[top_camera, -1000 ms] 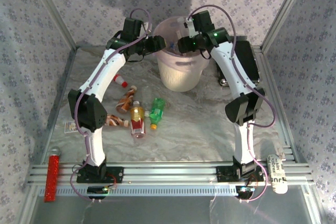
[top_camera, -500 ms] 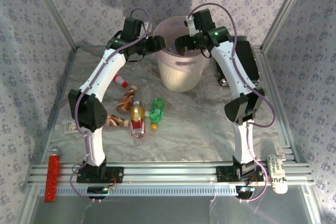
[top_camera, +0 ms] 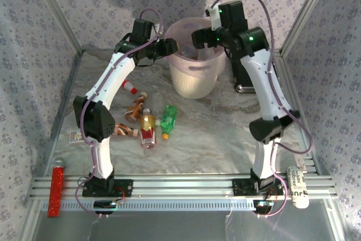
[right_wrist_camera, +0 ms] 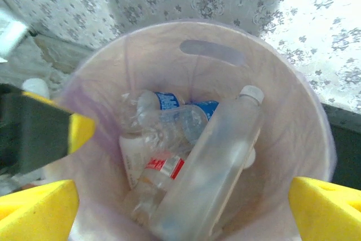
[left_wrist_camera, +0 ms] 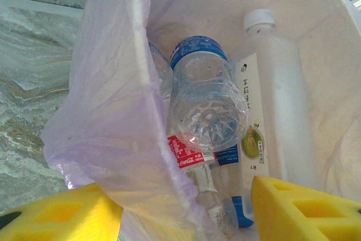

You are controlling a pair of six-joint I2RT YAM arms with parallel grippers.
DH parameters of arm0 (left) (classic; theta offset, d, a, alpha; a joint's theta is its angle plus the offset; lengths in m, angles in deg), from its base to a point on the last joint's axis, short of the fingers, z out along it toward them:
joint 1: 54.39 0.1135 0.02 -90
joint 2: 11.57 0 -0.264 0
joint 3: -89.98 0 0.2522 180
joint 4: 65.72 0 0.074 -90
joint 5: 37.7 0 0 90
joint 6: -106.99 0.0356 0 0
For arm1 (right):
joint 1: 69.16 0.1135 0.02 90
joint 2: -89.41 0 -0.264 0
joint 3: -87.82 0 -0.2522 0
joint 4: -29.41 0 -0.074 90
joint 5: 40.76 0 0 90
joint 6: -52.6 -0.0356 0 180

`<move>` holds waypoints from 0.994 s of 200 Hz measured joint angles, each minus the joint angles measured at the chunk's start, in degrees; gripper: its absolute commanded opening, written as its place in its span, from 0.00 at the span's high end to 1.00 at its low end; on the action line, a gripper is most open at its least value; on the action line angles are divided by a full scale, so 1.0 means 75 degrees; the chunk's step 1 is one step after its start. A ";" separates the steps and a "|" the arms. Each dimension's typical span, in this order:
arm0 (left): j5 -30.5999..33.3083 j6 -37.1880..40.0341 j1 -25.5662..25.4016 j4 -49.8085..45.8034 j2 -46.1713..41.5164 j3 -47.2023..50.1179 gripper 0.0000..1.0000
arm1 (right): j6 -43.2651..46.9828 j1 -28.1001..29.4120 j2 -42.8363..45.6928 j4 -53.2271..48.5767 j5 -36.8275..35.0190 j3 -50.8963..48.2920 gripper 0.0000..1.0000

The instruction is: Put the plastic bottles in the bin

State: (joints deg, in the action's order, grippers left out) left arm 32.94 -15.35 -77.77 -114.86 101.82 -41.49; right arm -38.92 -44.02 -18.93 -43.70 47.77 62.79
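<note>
Notably, right end effector (right_wrist_camera: 180, 210) is shown wide open, empty, above bin (top_camera: 194, 80); left end effector (left_wrist_camera: 186, 207) straddling rim (left_wrist_camera: 141, 43) at 9 o'clock, grip indeterminate; Coca-Cola label (left_wrist_camera: 183, 152) legible.

A lab-style robot cell: aluminium frame (top_camera: 186, 187) (floral-print walls (top_camera: 84, 9)) around a marble-patterned tabletop (top_camera: 214, 134).

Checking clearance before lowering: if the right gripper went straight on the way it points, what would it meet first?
Probably the tall white-capped bottle lying topmost in the bin; the open right gripper points at a slant towards it. Depth is hard to judge.
</note>
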 measured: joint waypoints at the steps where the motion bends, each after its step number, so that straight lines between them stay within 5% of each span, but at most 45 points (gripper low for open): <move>1: -0.0003 -0.0003 0.0000 0.0000 -0.0003 0.0000 0.39 | -0.0003 0.0009 0.0067 -0.0003 -0.0009 -0.0044 0.03; 94: -0.0020 0.0050 0.0000 -0.0006 -0.0003 0.0000 0.39 | -0.1297 0.1486 0.4246 0.0845 -0.0641 -0.5761 0.14; 199: -0.0017 0.0055 0.0000 -0.0012 -0.0003 0.0000 0.39 | -0.4316 0.3582 0.4651 0.2900 -0.0968 -1.0308 0.22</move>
State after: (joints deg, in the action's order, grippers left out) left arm 32.81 -14.94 -77.77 -114.95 101.80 -41.49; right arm -71.29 -17.15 15.96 -21.95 40.51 -14.52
